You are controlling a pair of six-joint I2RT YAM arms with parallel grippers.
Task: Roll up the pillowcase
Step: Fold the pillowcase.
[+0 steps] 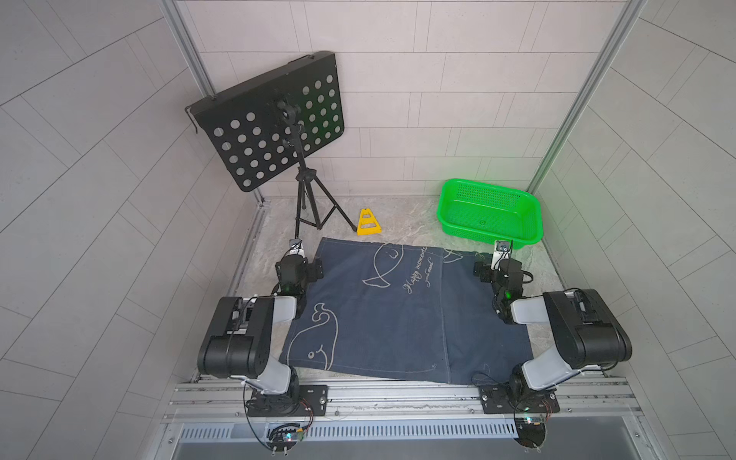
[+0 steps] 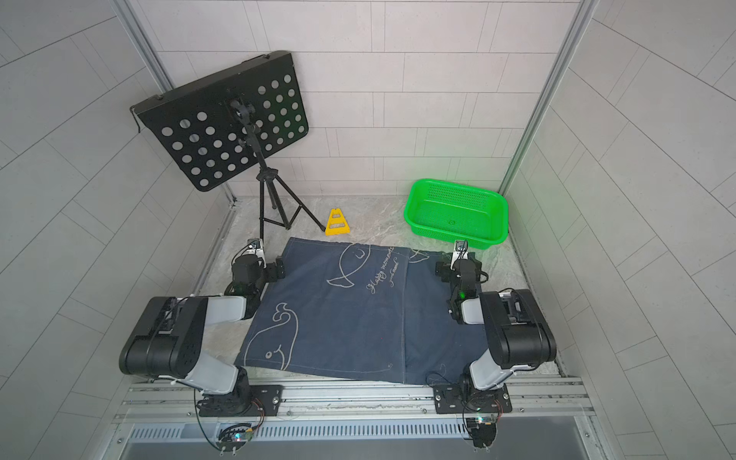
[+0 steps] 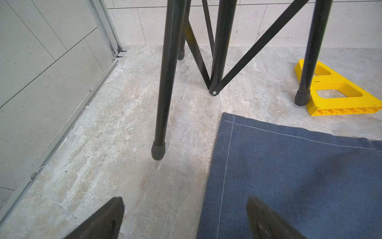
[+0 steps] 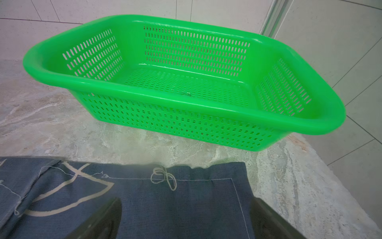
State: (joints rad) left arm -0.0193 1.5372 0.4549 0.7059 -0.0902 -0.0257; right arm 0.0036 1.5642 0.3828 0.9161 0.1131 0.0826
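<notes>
Two black grippers hang with their fingers wide apart, holding nothing. The left gripper (image 3: 185, 207) is over the far left edge of the big dark blue cloth pillowcase with pale whale drawings (image 1: 382, 310). The pillowcase lies spread flat on the grey stone-look table (image 1: 418, 223), between the arms. The right gripper (image 4: 186, 207) is over its far right corner.

I think the roll has not begun. To start it well, both grippers should go down together and pinch only the far edge. Then they should turn it over evenly so the roll stays straight. The right side looks doubled over, so it may feel thicker.

Just behind that corner stands the bright green plastic basket with holes (image 4: 165, 120). Nothing is inside it.
</notes>
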